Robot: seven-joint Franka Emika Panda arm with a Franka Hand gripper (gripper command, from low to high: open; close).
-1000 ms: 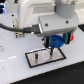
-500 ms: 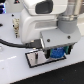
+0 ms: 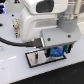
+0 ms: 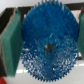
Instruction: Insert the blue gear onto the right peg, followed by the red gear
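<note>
Over the last second the arm has been sinking toward the grey plate [image 3: 39,59], and now it is hanging low over it, so the blue gear [image 3: 57,52] is sitting just above the plate's end at the exterior view's right. To my eye that means the carrying is nearly over and the lowering onto the right peg is beginning. The peg itself is hiding under the gear and the hand, so I cannot say whether the hub is lined up with it or whether the gear is already touching it.

Going from the exterior view's left across: the left end of the plate is lying clear of the arm, then the gripper [image 3: 57,52] is standing over the other end, clamped on the gear's toothed rim. In the wrist view the green pads [image 4: 10,39] are pressing in from both sides of the disc.

The gear is being held flat, its faces level with the plate, hub hole [image 4: 48,47] facing the wrist camera, its axis running straight up and down. A sliver of red [image 4: 3,79], possibly the red gear, is peeking at the wrist view's edge
</note>
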